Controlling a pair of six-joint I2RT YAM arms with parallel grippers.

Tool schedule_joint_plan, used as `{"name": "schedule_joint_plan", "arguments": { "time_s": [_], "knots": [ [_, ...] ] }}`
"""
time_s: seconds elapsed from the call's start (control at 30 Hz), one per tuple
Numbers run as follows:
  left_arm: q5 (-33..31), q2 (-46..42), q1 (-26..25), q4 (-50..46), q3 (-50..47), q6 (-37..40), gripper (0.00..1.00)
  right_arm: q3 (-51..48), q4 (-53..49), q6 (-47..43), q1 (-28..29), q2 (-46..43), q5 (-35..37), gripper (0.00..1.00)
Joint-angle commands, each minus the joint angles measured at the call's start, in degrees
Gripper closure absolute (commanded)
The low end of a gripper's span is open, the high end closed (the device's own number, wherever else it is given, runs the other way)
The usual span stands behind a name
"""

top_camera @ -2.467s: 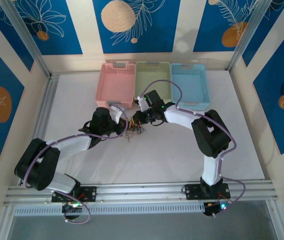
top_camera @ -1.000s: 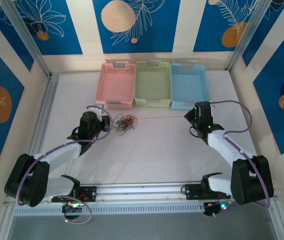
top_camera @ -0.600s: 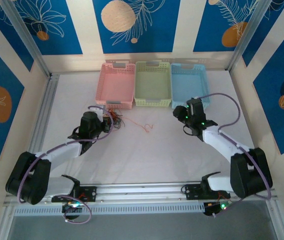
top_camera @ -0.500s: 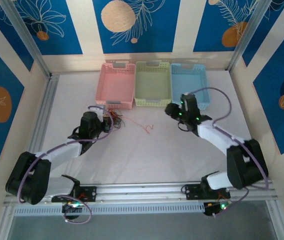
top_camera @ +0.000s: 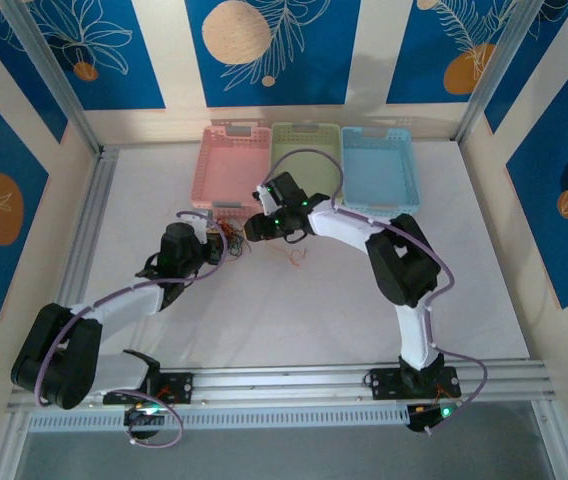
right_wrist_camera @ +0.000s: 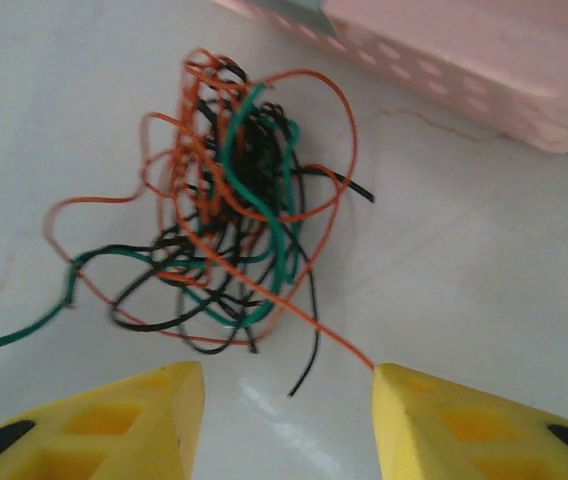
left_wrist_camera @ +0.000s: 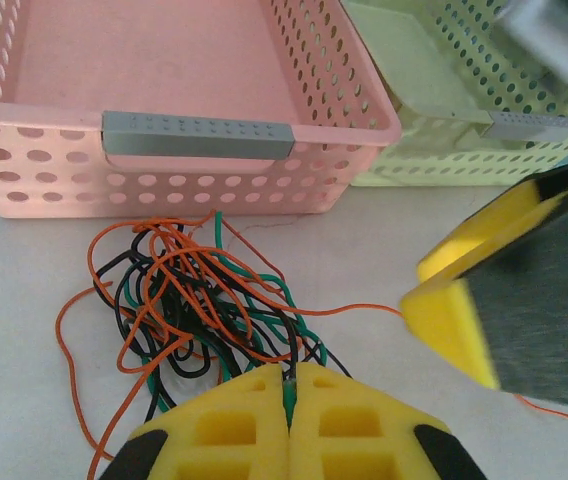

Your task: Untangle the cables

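- While clamped tight on a green strand of the cables (left_wrist_camera: 204, 290), parked just in front of pink basket (left_wrist_camera: 194, 135): left gripper (left_wrist_camera: 289, 385).
- Cables clumped on table (left_wrist_camera: 364, 240), near that basket's front wall.
- Right gripper (right_wrist_camera: 289, 385) beside clump, fingers parted, gripping nothing.
- Loose orange strand (top_camera: 294, 257) farther from basket.

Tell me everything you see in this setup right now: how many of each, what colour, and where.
table: one, white, under everything
pink basket: one, pink, far side, left of the row
green basket: one, pale green, middle of the row
blue basket: one, light blue, right of the row
cable clump: one, orange, dark green and black strands, just in front of the pink basket
loose strand: one, orange-red, running out of the clump to the right
left gripper: one, yellow fingers, shut on a green strand of the clump
right gripper: one, yellow fingers, open, at the clump
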Motion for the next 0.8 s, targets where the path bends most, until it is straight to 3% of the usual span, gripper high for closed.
{"name": "schedule_joint_plan", "arguments": {
  "time_s": [0.0, 0.23, 0.33, 0.37, 0.43, 0.47, 0.77],
  "knots": [
    [1.3, 0.0, 0.6, 1.7, 0.0, 0.4, 1.0, 4.2, -7.3, -4.4, -0.2, 3.3, -0.3, 0.51],
    [1.4, 0.1, 0.6, 1.7, 0.1, 0.5, 1.0, 7.8, -10.2, -5.5, 0.0, 6.8, 2.0, 0.51],
    [1.5, 0.2, 0.6, 1.6, 0.1, 0.5, 1.0, 8.2, -10.5, -6.0, 0.6, 7.1, 3.1, 0.55],
    [1.4, 0.1, 0.6, 1.7, 0.1, 0.5, 1.0, 8.2, -10.6, -6.2, 0.8, 6.9, 3.7, 0.62],
    [1.3, 0.2, 0.6, 1.6, 0.1, 0.5, 1.0, 7.3, -9.7, -6.4, 1.0, 6.0, 4.8, 0.92],
    [1.3, 0.0, 0.6, 1.6, 0.1, 0.5, 1.0, 6.4, -9.2, -6.2, 1.0, 5.2, 5.4, 0.99],
    [0.5, -0.1, 0.6, 1.2, 0.1, 0.5, 1.0, -10.9, 3.9, -0.1, -3.9, -9.3, 14.5, 1.0]
  ]
}}
